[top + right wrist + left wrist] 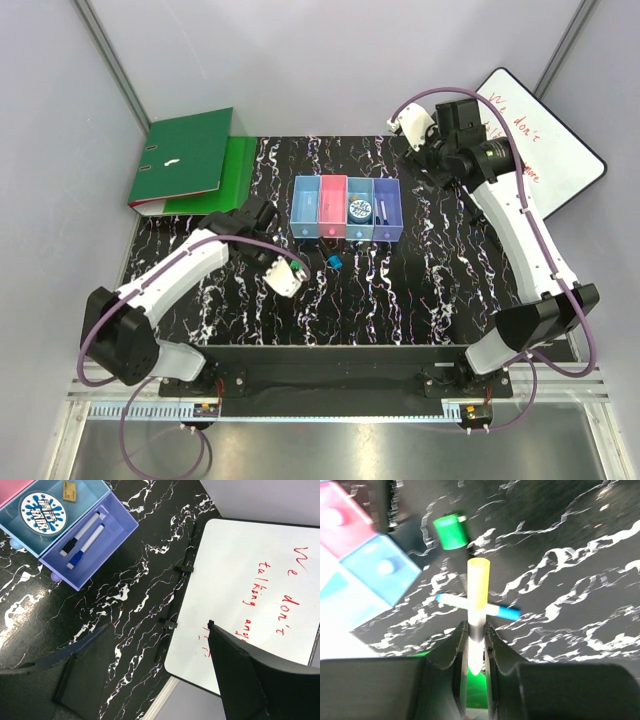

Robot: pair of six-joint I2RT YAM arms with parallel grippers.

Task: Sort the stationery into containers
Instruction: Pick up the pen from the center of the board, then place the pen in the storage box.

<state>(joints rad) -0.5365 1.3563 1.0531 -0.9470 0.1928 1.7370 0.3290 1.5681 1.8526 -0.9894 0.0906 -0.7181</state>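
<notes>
Now the left end effector [476,632] is clamped on a yellow-capped marker [478,587], held over the counter [580,580] near the bins [305,210]. Next it likely needs carrying to the purple bin [117,527] holding markers [86,539]. The right end effector [157,635] gapes empty.

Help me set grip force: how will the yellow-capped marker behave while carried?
The marker looks like a rigid plastic tube, so it probably stays straight. Held near one end by the left claw, its long free end may pivot if bumped. Its round, smooth barrel would likely roll once released.
</notes>
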